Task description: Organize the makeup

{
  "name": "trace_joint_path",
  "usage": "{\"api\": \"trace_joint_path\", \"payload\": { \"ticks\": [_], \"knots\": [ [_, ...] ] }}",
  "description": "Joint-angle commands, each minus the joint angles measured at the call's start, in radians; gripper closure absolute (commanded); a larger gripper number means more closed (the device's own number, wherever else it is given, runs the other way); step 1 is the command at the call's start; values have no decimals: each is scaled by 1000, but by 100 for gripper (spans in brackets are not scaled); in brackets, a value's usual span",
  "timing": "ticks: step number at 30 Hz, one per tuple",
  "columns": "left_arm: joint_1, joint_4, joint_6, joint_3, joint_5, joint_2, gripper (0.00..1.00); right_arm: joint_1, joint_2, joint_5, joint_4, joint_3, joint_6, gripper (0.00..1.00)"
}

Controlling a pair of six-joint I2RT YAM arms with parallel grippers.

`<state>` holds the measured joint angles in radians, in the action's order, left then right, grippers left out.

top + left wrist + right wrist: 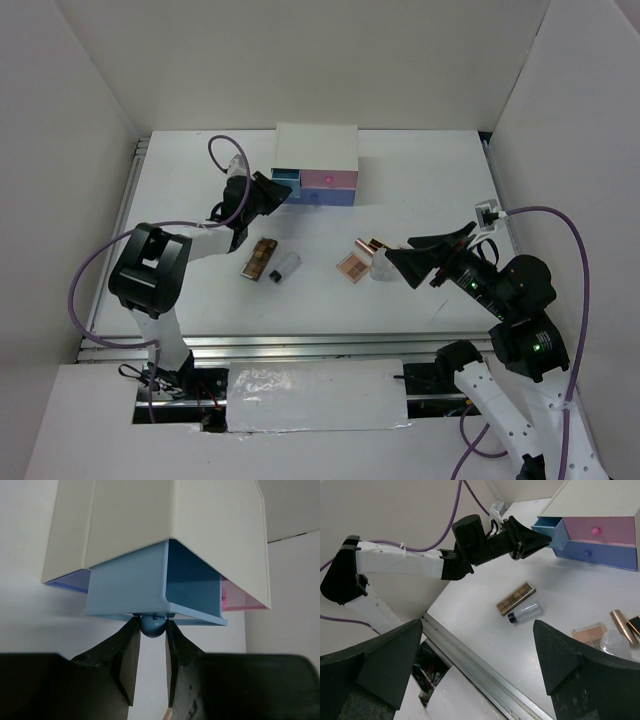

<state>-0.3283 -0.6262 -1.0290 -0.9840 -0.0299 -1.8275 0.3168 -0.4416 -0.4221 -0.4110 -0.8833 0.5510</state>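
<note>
Left gripper (151,627) jaws pinch the smooth round knob (152,624) of the blue drawer (127,587).

Bright, even overhead light, soft shadows, mostly sharp focus.

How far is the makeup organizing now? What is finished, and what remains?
Done: no makeup visibly stored. In hand: the left tool grips the blue knob, and the blue drawer stands partly out. Left: the brown palette, clear bottle, pinkish palette and lipstick all lie on the table; the right tool is open.
</note>
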Motion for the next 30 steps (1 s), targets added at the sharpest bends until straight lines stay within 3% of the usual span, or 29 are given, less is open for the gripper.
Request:
{"api": "trace_joint_path", "payload": {
  "ticks": [1,20,23,26,30],
  "knots": [
    [-20,-70,-11,30,19,54,99,11,9,2,37,-19,-10,0],
    [-91,-43,-42,143,90,155,97,10,27,13,29,-16,-11,0],
    [-95,-26,-42,133,85,142,86,13,24,22,38,-6,-11,0],
    [-103,-24,-45,140,90,151,68,11,15,26,43,1,-11,0],
    [-118,-13,-34,154,119,185,60,10,1,39,47,4,-14,0]
  ]
}}
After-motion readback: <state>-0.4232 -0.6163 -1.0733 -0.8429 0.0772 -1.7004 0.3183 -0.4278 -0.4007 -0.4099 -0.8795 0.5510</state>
